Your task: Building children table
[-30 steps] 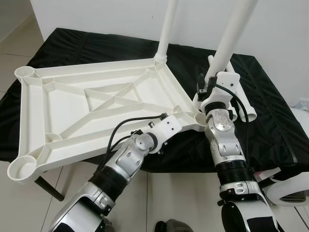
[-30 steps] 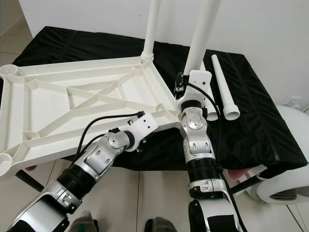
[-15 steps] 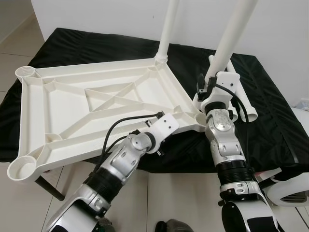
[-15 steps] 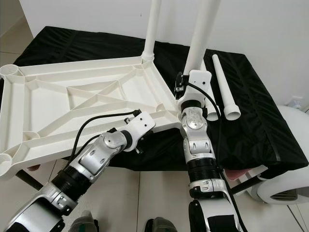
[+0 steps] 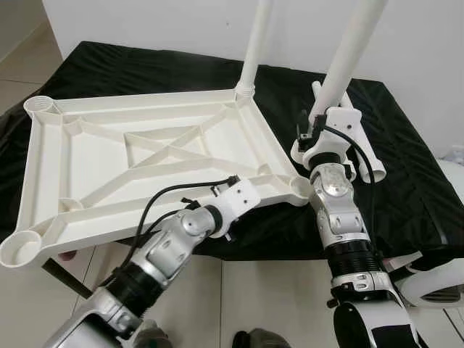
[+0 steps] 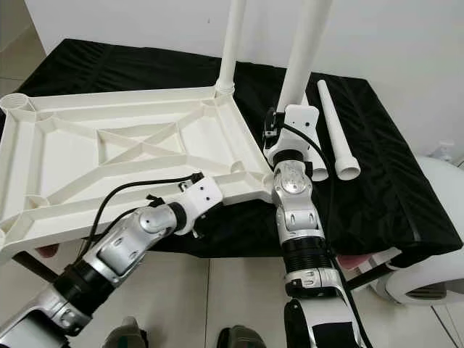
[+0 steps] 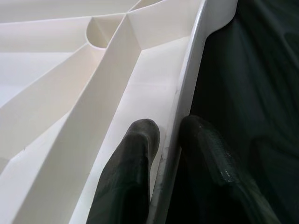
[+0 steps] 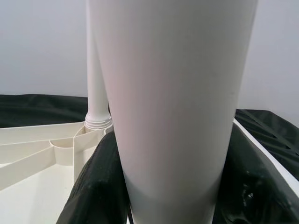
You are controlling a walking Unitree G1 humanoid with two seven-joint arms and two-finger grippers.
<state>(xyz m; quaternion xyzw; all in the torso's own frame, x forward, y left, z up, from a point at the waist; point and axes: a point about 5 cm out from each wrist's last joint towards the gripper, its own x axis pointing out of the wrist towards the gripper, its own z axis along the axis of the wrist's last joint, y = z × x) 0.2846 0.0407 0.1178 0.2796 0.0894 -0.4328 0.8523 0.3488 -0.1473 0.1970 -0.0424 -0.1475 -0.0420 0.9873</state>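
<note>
Main risk: tabletop [image 5: 152, 156] tipping or sliding off the counter [image 5: 406, 181], since its near-left corner overhangs the edge and only a thin rim pinch restrains it. Second risk: leg cocking in the socket if pushed off-axis, jamming the thread or levering the whole panel up.

Left gripper [image 7: 170, 135] clamped on the tabletop's near rim, one finger [image 7: 135, 154] inside the panel, the other outside over the black cloth; gap is only the rim's thickness. Grip looks marginal against twisting loads.

Right gripper [image 8: 170, 186] closed around the lower part of the leg [image 5: 348, 58], fingers wrapped on both sides of the tube, leg upright by the near-right corner socket, to the right of the left gripper's pinch point. Cannot tell whether the leg is fully seated.

Beyond the right gripper: a second leg [image 5: 255, 51] standing in the far-right corner socket. Past that arm's outer side, spare legs [image 6: 335, 130] lying loose on the cloth. Far-left and near-left sockets not yet filled.
</note>
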